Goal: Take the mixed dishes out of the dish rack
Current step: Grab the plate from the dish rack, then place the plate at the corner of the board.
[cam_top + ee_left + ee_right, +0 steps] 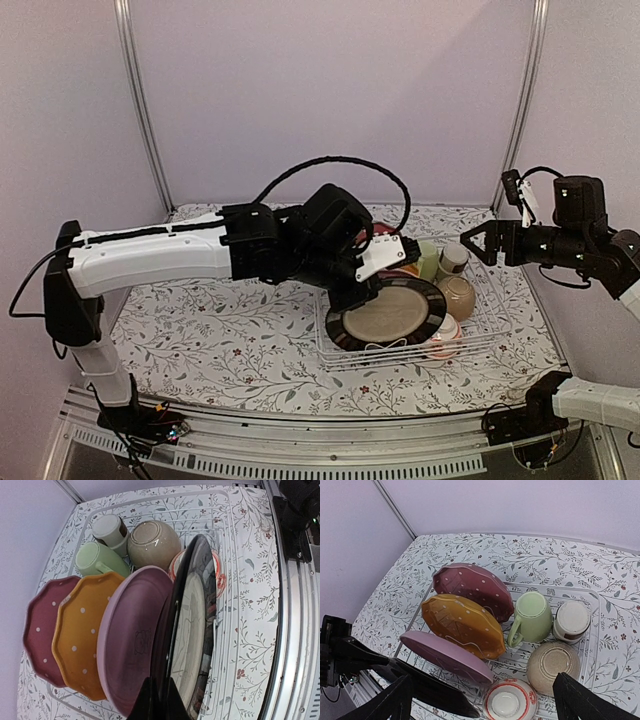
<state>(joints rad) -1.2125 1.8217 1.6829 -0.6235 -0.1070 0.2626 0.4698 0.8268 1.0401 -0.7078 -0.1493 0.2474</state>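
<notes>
Am clamping left gripper (161,700) on rim of dark-rimmed beige plate (192,630), standing edgewise at near end of dish rack (410,360); am planning lift along plate's plane. Right gripper (478,243) gaping, standing farther off.

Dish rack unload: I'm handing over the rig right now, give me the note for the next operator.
Left end effector: shut on the rim of the dark-rimmed beige plate, which sits in the dish rack.
Right end effector: open, empty, hovering by the rack's right edge.
Also in rack: pink plate, orange plate, maroon dotted plate, pale green cup, small grey-white cup, tan bowl, white-and-red patterned bowl.
Done: nothing out yet.
To do: all eight dishes, beige plate first.
</notes>
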